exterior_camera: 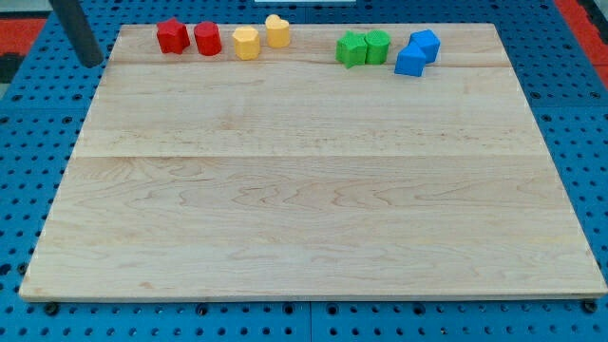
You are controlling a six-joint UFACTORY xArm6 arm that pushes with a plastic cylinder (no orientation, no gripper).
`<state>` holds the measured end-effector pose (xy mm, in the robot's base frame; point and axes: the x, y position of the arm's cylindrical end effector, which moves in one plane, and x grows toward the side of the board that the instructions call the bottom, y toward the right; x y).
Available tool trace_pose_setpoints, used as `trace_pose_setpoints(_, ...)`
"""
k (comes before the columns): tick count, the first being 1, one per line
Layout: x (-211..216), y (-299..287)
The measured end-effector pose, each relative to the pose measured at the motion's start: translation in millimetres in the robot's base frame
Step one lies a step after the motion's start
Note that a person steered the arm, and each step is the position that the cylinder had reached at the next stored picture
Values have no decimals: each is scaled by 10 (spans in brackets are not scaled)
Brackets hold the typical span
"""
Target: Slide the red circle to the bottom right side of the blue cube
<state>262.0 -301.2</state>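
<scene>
The red circle (207, 39) stands near the board's top edge at the view's upper left, with another red block (172, 36) close by on its left. Two blue blocks sit at the view's upper right: a cube-like one (425, 44) and a second one (410, 62) against its lower left. My tip (90, 63) is at the view's top left, just off the board's left edge, well left of the red blocks and touching no block.
Two yellow blocks (246, 43) (277, 30) lie right of the red ones. Two green blocks (351, 47) (377, 46) lie side by side just left of the blue pair. The wooden board (313, 209) rests on a blue perforated table.
</scene>
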Motion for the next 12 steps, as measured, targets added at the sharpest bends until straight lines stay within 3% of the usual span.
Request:
trace_pose_setpoints(1, -311, 9)
trace_pose_setpoints(3, -688, 665)
trace_pose_setpoints(5, -473, 1394)
trace_pose_setpoints(7, -700, 1322)
trace_pose_setpoints(9, 297, 2044)
trace_pose_setpoints(10, 493, 2406)
trace_pose_setpoints(11, 716, 2264)
trace_pose_setpoints(12, 793, 2925)
